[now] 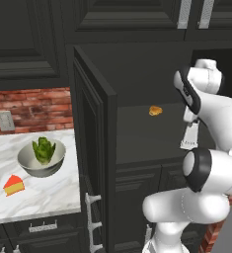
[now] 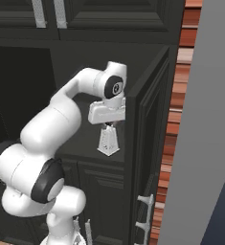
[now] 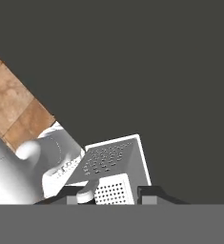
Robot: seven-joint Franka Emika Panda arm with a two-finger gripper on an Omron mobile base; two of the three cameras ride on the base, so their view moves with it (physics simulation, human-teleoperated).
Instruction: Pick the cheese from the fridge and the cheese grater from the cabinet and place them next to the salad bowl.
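On the worktop point(image 1: 48, 192) at the left, the cheese point(image 1: 14, 185) already lies just beside the salad bowl point(image 1: 41, 157), so that half looks done. To the right, inside the open cabinet point(image 1: 95, 148), the tool point(image 2: 109, 127) grips the cheese grater point(image 2: 108, 141) from above, near the shelf; carrying it to the bowl remains.

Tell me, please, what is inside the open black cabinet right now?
Inside the cabinet, a small orange-brown lump sits on the dark shelf. The gripper holds the cheese grater there. The arm covers the shelf's right part, so anything there cannot be seen.
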